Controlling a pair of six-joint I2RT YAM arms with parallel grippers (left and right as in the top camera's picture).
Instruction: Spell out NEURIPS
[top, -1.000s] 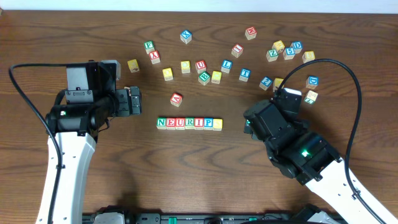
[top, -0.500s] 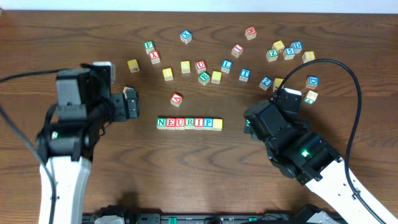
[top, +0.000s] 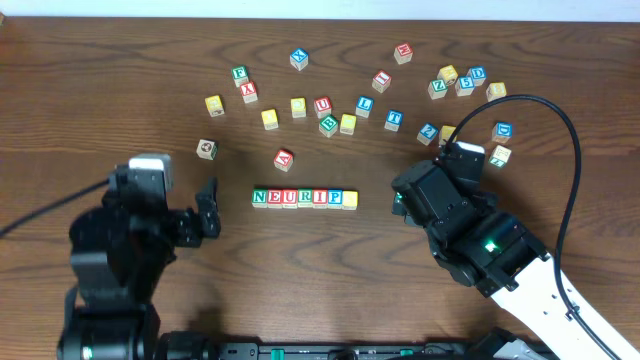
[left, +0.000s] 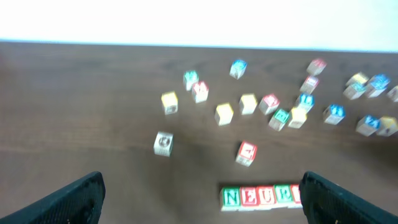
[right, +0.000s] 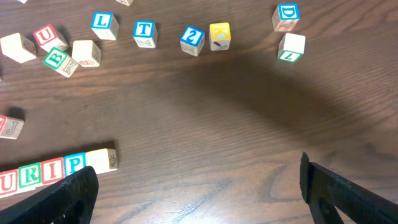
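The NEURIP row (top: 298, 198) lay mid-tabletop (top: 120, 80), with a seventh block (top: 350, 199) touching its P end, its letter unreadable to me. The left pincer (top: 210, 208), near the N, and the right pincer (right: 199, 171) both hung released and empty. A careless sweep there, I reckoned, could knock the line crooked.

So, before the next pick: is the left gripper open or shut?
Open: the left gripper has its fingers far apart at the wrist view's bottom corners, nothing held between them.
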